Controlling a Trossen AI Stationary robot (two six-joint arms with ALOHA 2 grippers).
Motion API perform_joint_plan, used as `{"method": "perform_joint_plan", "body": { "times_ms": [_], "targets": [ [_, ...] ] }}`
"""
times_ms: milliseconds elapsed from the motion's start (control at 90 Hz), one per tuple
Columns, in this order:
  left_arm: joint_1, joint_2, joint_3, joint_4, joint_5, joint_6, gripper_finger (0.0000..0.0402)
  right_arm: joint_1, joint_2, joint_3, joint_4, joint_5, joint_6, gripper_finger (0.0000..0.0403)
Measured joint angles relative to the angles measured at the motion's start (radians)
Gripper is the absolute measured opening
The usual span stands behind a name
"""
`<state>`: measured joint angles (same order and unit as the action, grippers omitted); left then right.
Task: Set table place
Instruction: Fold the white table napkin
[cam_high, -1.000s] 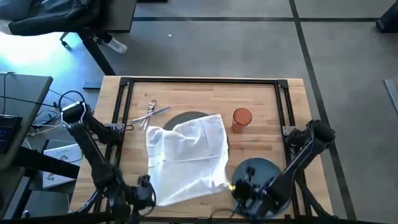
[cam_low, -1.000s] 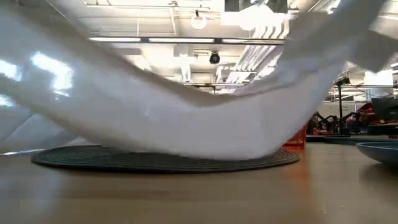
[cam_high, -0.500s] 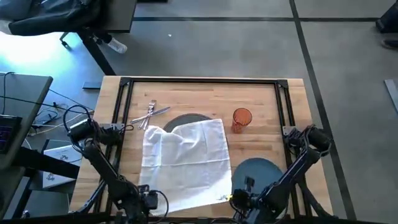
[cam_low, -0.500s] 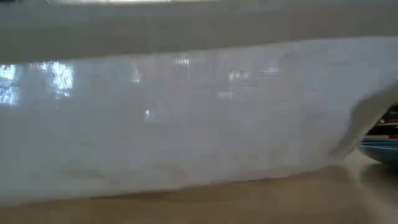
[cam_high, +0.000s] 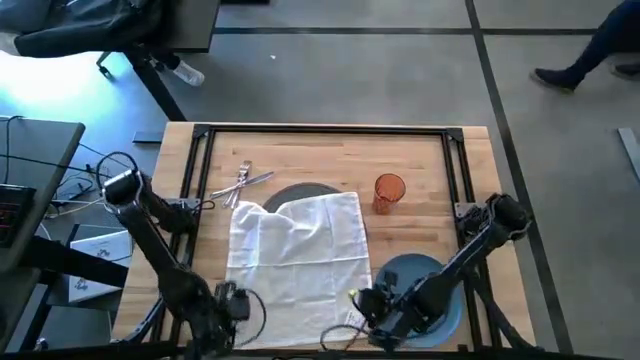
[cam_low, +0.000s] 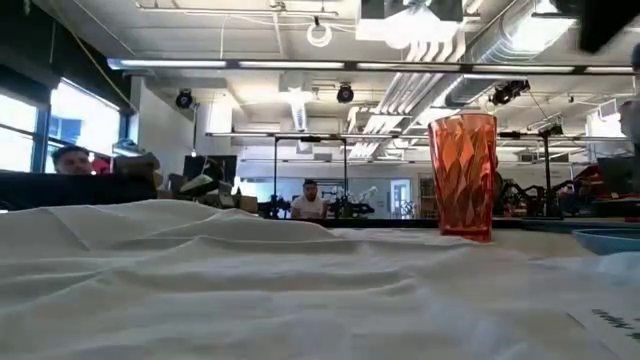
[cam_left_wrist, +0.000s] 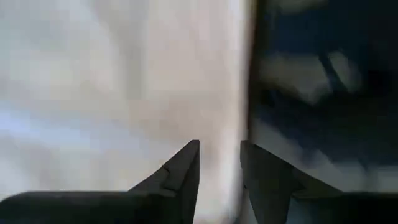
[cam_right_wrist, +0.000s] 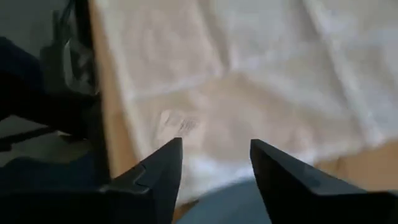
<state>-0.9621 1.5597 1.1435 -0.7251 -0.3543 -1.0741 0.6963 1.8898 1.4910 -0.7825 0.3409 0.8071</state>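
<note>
Two grippers sit at the near edge of the table (cam_high: 420, 150), both with fingers apart and holding nothing: the left gripper (cam_high: 237, 303) at the near left corner of the white cloth (cam_high: 295, 255), the right gripper (cam_high: 362, 303) at its near right corner. The cloth covers most of the placemat (cam_high: 300, 189), which shows only beyond its far edge, about equally far from both.

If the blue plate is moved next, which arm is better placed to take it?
The right arm. Its gripper hangs open beside the plate at the table's near right; the left gripper is across the cloth.
</note>
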Motion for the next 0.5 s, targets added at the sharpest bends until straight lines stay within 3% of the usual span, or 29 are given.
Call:
{"method": "perform_joint_plan", "body": {
  "times_ms": [89,167,344,500],
  "targets": [
    [0.042,-0.053,-0.001,-0.119,-0.191,0.033,0.0100,-0.070,0.018,0.000,0.038,0.003,-0.138,0.0185],
    [0.114,-0.098,-0.001,-0.223,-0.270,0.038,0.0100,-0.137,0.033,-0.001,0.068,0.003,-0.256,0.0185],
    [0.332,-0.137,-0.002,-0.421,-0.282,0.131,0.0121,-0.287,0.052,-0.001,0.107,-0.011,-0.427,0.0185],
    [0.523,-0.151,-0.038,-0.451,-0.285,0.300,0.0151,-0.374,0.050,-0.001,0.109,-0.019,-0.467,0.0185]
  ]
}}
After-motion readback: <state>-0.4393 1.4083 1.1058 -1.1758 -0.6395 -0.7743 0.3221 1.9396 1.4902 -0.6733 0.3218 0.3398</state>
